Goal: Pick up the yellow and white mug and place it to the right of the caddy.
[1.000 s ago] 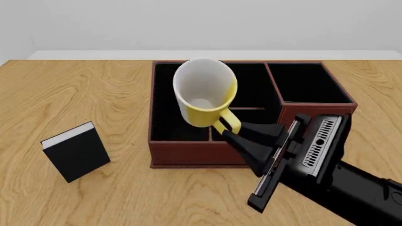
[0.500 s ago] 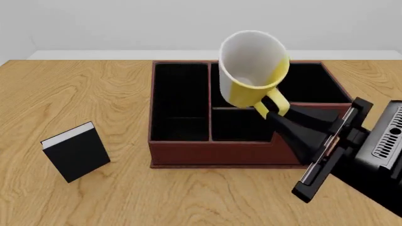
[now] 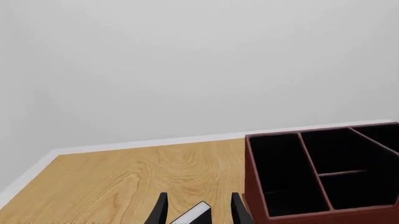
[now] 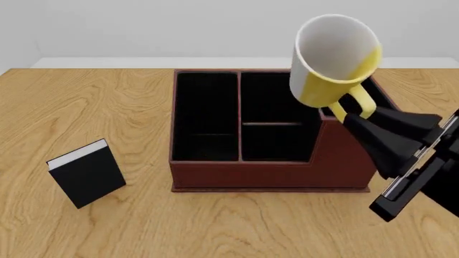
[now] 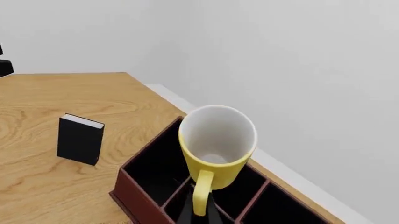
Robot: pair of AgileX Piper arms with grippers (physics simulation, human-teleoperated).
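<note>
- A small black book [image 4: 86, 173] with white page edges stands on the table's left side, well apart from the caddy [image 4: 276, 158].
- The caddy sits mid-table, its black-lined compartments open upward; nothing shows inside them.
- The left gripper [image 3: 198, 211] shows only in the left wrist view: two dark fingertips spread apart with nothing gripped, the book's white edge beyond them.
- The mug [image 4: 332, 60] hangs in the air above the caddy's right rear corner, tilted so its white inside faces the front camera, handle pointing down.
- The right gripper [image 4: 349, 114] reaches in from the lower right, slanting up and leftward, fingers closed on the mug's yellow handle.
- The table [image 4: 107, 107] is light wood with visible grain; a pale plain wall [image 4: 143, 27] rises behind its far edge.
</note>
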